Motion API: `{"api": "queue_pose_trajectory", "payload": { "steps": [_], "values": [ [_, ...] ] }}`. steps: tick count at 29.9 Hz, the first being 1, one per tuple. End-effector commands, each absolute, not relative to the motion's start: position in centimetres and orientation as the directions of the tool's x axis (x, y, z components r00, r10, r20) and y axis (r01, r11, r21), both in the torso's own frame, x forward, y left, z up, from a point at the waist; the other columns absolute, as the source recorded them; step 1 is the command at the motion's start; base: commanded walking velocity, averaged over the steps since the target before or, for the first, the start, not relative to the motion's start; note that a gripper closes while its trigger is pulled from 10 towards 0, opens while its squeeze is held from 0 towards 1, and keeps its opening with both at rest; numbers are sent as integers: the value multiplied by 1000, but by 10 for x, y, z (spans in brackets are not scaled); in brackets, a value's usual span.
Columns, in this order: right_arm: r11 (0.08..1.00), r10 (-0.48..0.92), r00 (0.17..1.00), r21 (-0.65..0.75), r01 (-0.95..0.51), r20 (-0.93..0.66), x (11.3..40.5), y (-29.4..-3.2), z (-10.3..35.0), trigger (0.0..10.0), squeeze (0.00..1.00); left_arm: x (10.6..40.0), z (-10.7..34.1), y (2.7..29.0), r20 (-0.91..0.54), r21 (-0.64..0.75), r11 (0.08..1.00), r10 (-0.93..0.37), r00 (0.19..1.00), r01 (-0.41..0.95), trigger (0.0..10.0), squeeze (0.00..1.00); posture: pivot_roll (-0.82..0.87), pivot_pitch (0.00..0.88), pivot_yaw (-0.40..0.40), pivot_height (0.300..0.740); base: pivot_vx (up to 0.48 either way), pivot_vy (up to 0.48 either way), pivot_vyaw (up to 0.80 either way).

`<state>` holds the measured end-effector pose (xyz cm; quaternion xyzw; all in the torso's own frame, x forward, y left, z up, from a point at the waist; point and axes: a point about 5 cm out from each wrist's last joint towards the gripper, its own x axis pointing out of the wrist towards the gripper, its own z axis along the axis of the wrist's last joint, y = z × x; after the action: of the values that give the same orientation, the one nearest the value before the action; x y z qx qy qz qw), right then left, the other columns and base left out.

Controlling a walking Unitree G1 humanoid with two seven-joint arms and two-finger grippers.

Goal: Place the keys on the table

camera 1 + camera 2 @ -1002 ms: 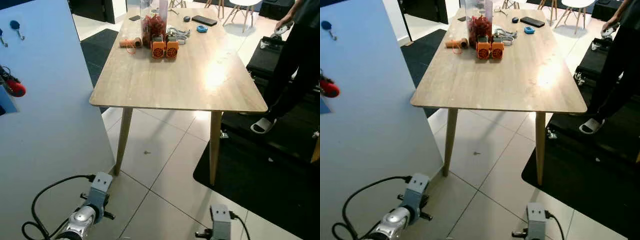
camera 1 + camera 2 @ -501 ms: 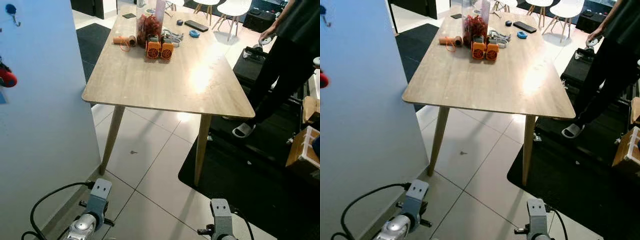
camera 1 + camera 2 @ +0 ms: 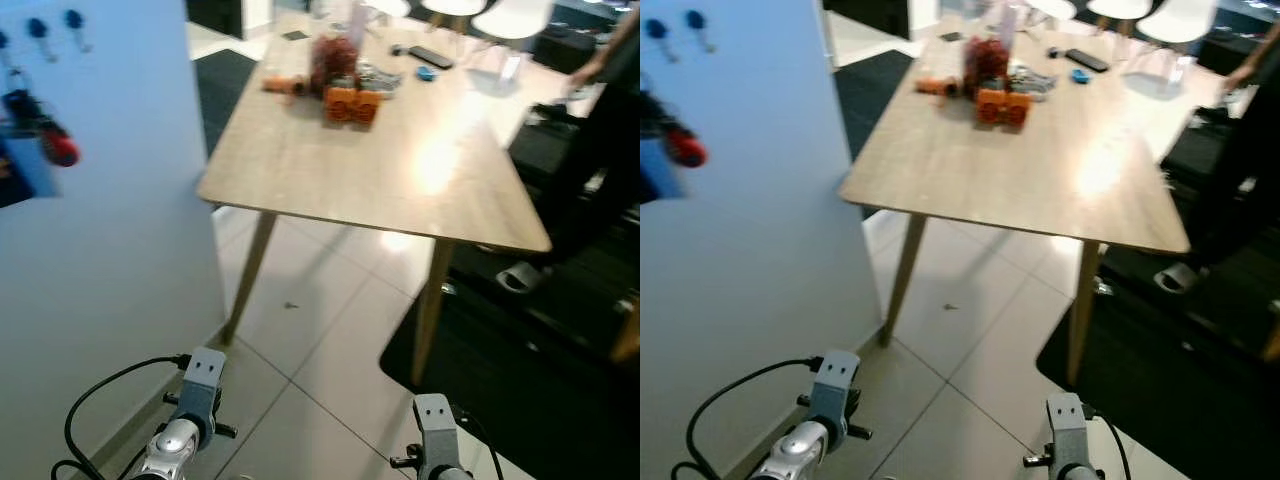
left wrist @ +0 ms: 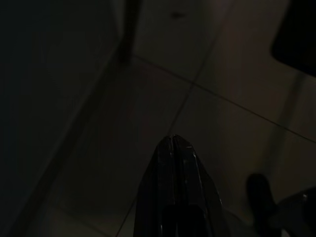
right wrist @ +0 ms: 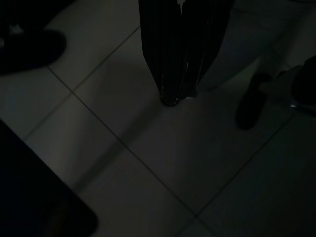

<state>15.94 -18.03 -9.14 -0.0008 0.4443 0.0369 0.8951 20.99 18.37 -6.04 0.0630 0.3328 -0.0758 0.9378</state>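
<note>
Pale wood counter (image 3: 400, 170) ahead, on slanted wooden legs over white floor tiles (image 3: 320, 330). Far end clutter: two orange blocks (image 3: 351, 104) side by side, a clear jar of red stuff (image 3: 335, 60) just behind them, an orange roll (image 3: 277, 84) to their left, a dark flat phone-like slab (image 3: 433, 56) and a small blue item (image 3: 427, 73) further back. Near half of the counter bare, with a glare patch. White chairs (image 3: 520, 12) beyond. Person in dark clothes (image 3: 605, 110) at the right edge, sandalled foot (image 3: 520, 276) on a black mat (image 3: 530, 360).

Light blue panel (image 3: 110, 250) stands at left, between the robot and the counter's left corner. Keys (image 3: 45, 125) hang on it near the top left, dark with a red fob; blurred, seemingly hanging downward, long axis about vertical. Blue hooks (image 3: 72, 20) above them.

Both arms low at the frame bottom. Left hand (image 4: 172, 148) over dim tiles, fingers pressed together, holding nothing. Right hand (image 5: 173, 96) also over dim tiles, fingers closed to a narrow tip, empty.
</note>
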Motion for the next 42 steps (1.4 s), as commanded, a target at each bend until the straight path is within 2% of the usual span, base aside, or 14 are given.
{"api": "queue_pose_trajectory", "payload": {
  "steps": [1,29,42],
  "values": [
    [997,60,603,25,-68,-795,158,-183,-91,10000,0,205,-64,178,-642,45,984,-106,759,175,10000,0,92,43,-93,740,0,0,800],
    [997,53,597,9,-77,-800,161,-189,-90,10000,0,199,-67,180,-649,44,992,-63,758,120,10000,0,90,37,-125,740,0,0,800],
    [997,54,599,10,-77,-799,163,-188,-90,10000,0,199,-68,181,-661,53,991,-58,748,123,10000,0,95,40,-113,740,0,0,800]
  ]
}}
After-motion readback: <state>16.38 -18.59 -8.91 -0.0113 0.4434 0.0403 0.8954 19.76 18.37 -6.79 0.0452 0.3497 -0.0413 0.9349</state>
